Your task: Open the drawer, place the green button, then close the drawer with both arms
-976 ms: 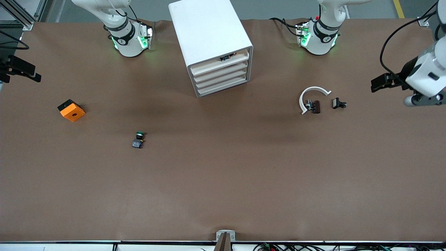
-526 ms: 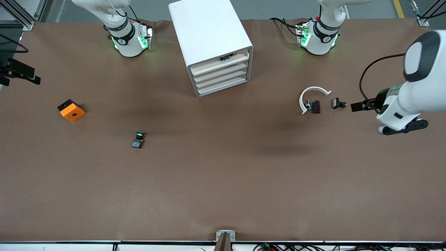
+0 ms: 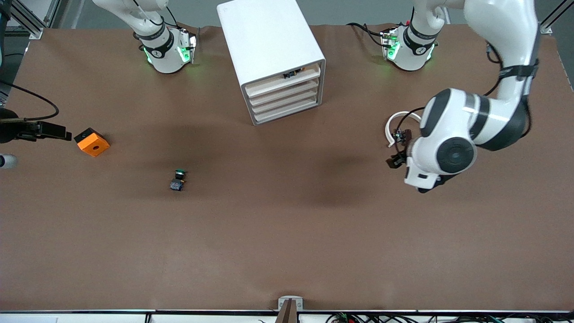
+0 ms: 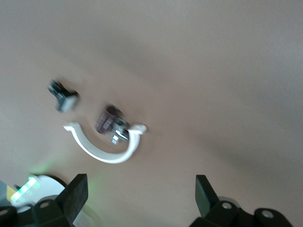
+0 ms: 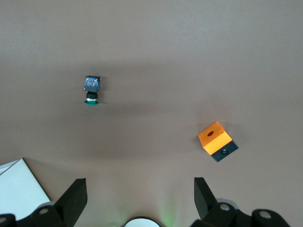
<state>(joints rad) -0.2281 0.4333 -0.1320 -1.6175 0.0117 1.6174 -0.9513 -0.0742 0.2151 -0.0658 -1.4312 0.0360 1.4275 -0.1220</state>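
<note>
The left gripper (image 4: 137, 201) stood wide open and empty, up in the air over the table near the clip pieces (image 3: 402, 134) toward the left arm's end. The right gripper (image 5: 137, 198) was likewise spread wide and empty, over the edge of the table at the right arm's end, just beside the orange cube (image 3: 92, 141).

The drawer (image 3: 284, 76), topmost in the white cabinet (image 3: 269, 54) at the edge where the bases stand, sat roughly flush with the three below it, with a small dark item visible above its front. The button (image 3: 178, 179) lay on the bare table, nearer the front camera than the cabinet and toward the right arm's end, well apart from both grippers.

Judgement: the task was at its opening step, the approach; nothing was gripped and the drawer was not pulled out. The task still called for the drawer to be opened, the button placed and the drawer closed again.

The right wrist view showed the button's green cap (image 5: 90, 100) and speckled body, which the front view rendered small. The left wrist view showed only the white arc (image 4: 102, 146) and clips, not the button or cabinet.
</note>
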